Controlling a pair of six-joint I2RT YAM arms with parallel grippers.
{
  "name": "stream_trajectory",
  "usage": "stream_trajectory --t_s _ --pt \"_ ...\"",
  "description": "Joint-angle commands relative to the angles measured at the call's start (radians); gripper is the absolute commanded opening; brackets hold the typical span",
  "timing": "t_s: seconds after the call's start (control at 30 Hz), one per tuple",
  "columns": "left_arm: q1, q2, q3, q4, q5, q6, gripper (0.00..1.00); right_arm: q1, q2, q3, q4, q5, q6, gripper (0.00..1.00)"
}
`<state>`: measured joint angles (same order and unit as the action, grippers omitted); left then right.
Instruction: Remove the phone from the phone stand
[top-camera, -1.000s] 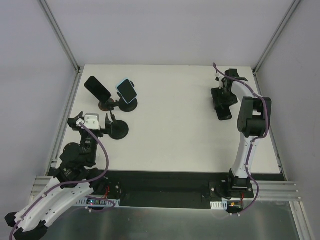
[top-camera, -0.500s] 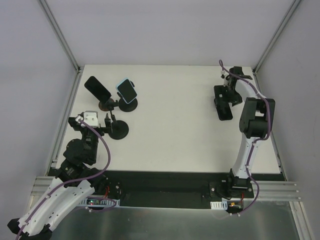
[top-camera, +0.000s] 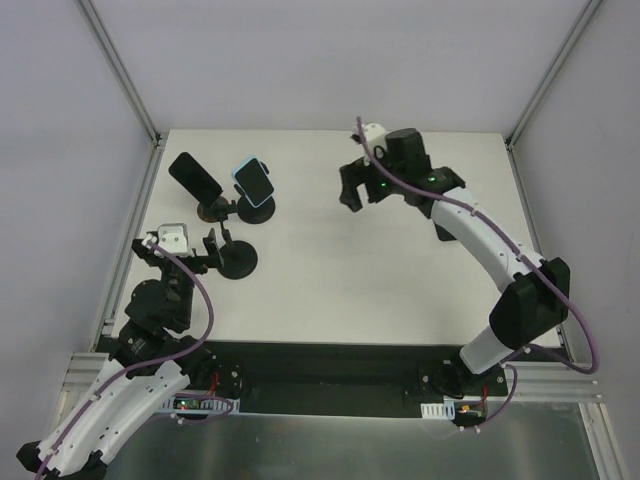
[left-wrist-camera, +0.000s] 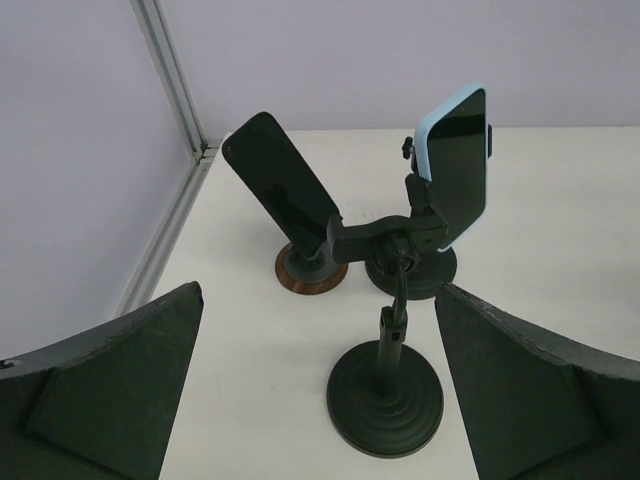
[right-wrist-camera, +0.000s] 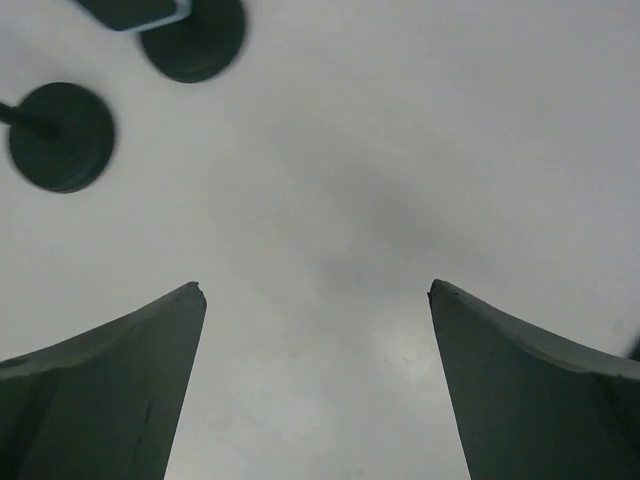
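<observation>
A black phone (top-camera: 195, 174) leans on a brown-based stand (top-camera: 212, 210) at the back left. A blue-cased phone (top-camera: 254, 180) sits clamped on a black stand (top-camera: 261, 211) beside it. A third black stand (top-camera: 238, 260), holding no phone, is nearer. My left gripper (top-camera: 183, 248) is open and empty just left of that stand. In the left wrist view (left-wrist-camera: 318, 290) its base (left-wrist-camera: 385, 400) lies ahead between the fingers, with the black phone (left-wrist-camera: 280, 185) and blue-cased phone (left-wrist-camera: 455, 160) beyond. My right gripper (top-camera: 362, 192) is open and empty, hovering right of the blue-cased phone.
Metal frame rails (top-camera: 120, 70) and grey walls close in the white table (top-camera: 380, 270) at the left, back and right. In the blurred right wrist view (right-wrist-camera: 316, 287), two stand bases (right-wrist-camera: 62, 135) show at the upper left over bare table.
My right arm has swung from the far right back corner leftward to the table's middle back, near the blue-cased phone. My left gripper has barely moved. The phones and stands have not moved.
</observation>
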<state>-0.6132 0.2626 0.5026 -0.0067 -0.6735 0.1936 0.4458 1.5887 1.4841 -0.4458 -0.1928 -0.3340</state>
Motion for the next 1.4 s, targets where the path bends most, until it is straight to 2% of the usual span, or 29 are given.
stream_trajectory --t_s 0.0,0.13,0.33,0.5,0.6,0.67,0.8,0.9,0.97,1.0,1.1,1.13,1.23,1.37 --pt "0.01 -0.081 0.017 0.011 -0.067 -0.054 0.99 0.198 0.025 -0.025 0.207 -0.108 0.047 0.96" --pt "0.012 -0.163 -0.01 0.011 -0.089 -0.06 0.99 0.388 0.131 0.069 0.298 -0.099 0.052 0.98" --pt "0.01 -0.206 -0.015 0.011 -0.133 -0.046 0.99 0.534 0.313 0.151 0.495 -0.031 0.075 0.98" --pt "0.01 -0.194 -0.016 0.011 -0.132 -0.039 0.99 0.593 0.485 0.29 0.581 -0.007 0.111 0.99" --pt "0.012 -0.184 -0.016 0.011 -0.132 -0.034 0.99 0.617 0.554 0.335 0.631 0.073 0.119 0.99" --pt "0.012 -0.178 -0.016 0.011 -0.129 -0.033 0.99 0.623 0.58 0.346 0.66 0.137 0.136 0.97" --pt "0.01 -0.164 -0.016 0.011 -0.12 -0.022 0.99 0.623 0.651 0.384 0.696 0.173 0.156 0.9" --pt "0.01 -0.154 -0.015 0.013 -0.118 -0.013 0.99 0.623 0.675 0.413 0.684 0.138 0.161 0.77" --pt "0.01 -0.146 -0.015 0.013 -0.12 -0.006 0.99 0.623 0.674 0.394 0.684 0.121 0.164 0.61" --pt "0.01 -0.146 -0.015 0.013 -0.117 -0.006 0.99 0.625 0.656 0.38 0.682 0.116 0.164 0.49" --pt "0.012 -0.141 -0.015 0.013 -0.11 -0.002 0.99 0.623 0.584 0.27 0.708 0.107 0.164 0.32" --pt "0.012 -0.14 -0.015 0.011 -0.11 -0.002 0.99 0.623 0.561 0.228 0.719 0.107 0.161 0.22" --pt "0.012 -0.14 -0.015 0.011 -0.107 0.001 0.99 0.623 0.452 0.078 0.74 0.118 0.138 0.08" --pt "0.012 -0.138 -0.016 0.011 -0.106 0.006 0.99 0.614 0.298 -0.109 0.745 0.187 0.086 0.01"
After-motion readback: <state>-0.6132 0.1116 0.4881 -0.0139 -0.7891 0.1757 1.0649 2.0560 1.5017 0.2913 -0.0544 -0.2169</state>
